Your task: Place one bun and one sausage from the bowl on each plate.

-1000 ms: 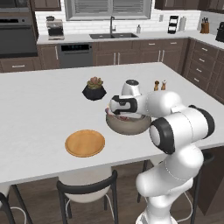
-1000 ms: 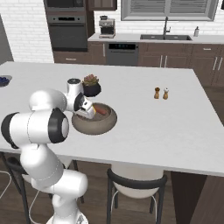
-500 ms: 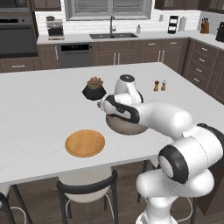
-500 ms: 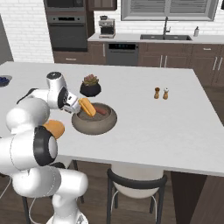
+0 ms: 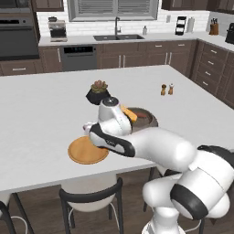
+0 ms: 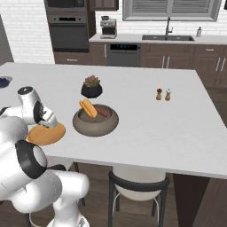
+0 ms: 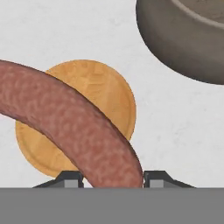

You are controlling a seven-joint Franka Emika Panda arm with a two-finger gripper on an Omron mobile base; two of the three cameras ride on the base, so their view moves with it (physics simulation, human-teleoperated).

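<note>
In the hand view a long reddish-brown sausage (image 7: pixel 65 118) runs between my fingertips (image 7: pixel 70 178), and my gripper (image 7: pixel 111 177) is shut on it. Under it lies the flat orange-brown wooden plate (image 7: pixel 105 87), bare. The base views place the gripper (image 5: pixel 88 127) (image 6: pixel 48 120) just above that plate (image 5: pixel 87 153) (image 6: pixel 46 135), left of the grey-brown bowl (image 5: pixel 153 122) (image 6: pixel 95 126) (image 7: pixel 183 39). An orange bun (image 5: pixel 129 113) (image 6: pixel 88 107) and another sausage (image 6: pixel 102 112) rest in the bowl.
A dark pot with a plant (image 5: pixel 97 93) (image 6: pixel 91 88) stands behind the bowl. Salt and pepper shakers (image 5: pixel 166 89) (image 6: pixel 163 94) sit farther right. A small bowl of blue berries (image 6: pixel 3 82) is at the far left edge. Stools stand below the counter's near edge.
The arm has swung left from the bowl to above the wooden plate, carrying the sausage with it. The bun and the other sausage have stayed in the bowl.
</note>
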